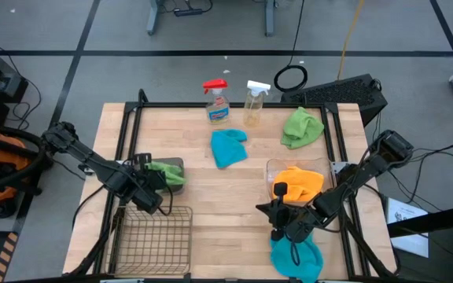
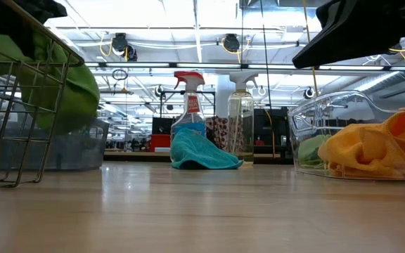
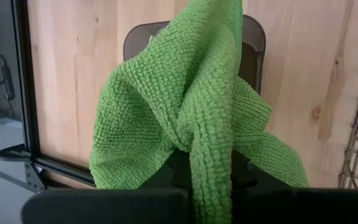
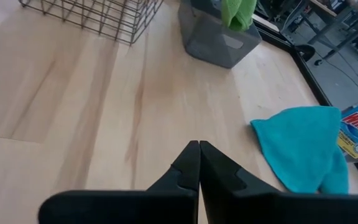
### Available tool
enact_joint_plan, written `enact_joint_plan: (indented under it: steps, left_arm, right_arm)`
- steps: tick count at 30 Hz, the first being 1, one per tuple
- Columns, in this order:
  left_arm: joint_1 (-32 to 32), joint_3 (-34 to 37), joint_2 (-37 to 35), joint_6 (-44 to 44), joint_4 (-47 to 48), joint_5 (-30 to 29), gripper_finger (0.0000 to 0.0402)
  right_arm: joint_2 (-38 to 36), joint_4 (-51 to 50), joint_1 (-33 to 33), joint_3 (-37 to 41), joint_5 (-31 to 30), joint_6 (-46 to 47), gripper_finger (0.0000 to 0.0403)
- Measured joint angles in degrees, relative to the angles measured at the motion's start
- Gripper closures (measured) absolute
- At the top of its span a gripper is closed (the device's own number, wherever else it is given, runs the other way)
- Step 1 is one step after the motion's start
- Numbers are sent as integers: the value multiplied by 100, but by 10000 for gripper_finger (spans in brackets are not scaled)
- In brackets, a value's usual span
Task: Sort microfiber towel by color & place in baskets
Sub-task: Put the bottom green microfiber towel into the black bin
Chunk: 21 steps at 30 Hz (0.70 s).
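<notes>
**Green towel clamped in left claw over the grey tub**

The left claw [image 1: 154,182] is clamped on a bright green microfiber towel [image 3: 191,118], which hangs bunched from between the fingers directly above the smoky grey tub [image 1: 175,163]. That tub serves as landmark for what follows.

- Wire-mesh basket [image 1: 154,237]: just beside the grey tub, on its near side toward the tabletop's front edge. No towel is visible in it from above.
- Teal towel [image 1: 228,147]: lying on the tabletop [image 1: 211,204], to the right of the grey tub and slightly farther back, near the red-capped spray bottle [image 1: 217,101] and the clear spray bottle [image 1: 255,101].
- Second green towel [image 1: 302,127]: well apart from the grey tub, at the far right corner of the tabletop.
- Clear plastic tub [image 1: 272,169]: across the tabletop from the grey tub, holding yellow-orange towel material [image 1: 299,181].
- Second teal towel [image 1: 297,258]: at the front right, well apart from the grey tub.

The right claw [image 4: 199,163] has its fingers pressed together with nothing between them; it sits between the clear tub and the front teal towel.
</notes>
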<state>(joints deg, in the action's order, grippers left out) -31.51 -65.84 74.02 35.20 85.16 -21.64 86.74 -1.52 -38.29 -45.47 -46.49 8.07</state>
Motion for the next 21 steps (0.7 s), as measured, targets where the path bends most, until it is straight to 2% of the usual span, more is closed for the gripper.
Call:
enact_joint_plan:
  steps: [3,13,21]
  left_arm:
    - [0,0,-1,-4,26,-61,344]
    - [2,0,0,0,239,-556,232]
    - [2,224,-2,-105,240,-573,199]
  right_arm:
    - [0,0,84,0,1,-71,403]
    - [0,0,224,0,38,-111,403]
    - [0,0,224,0,38,-72,403]
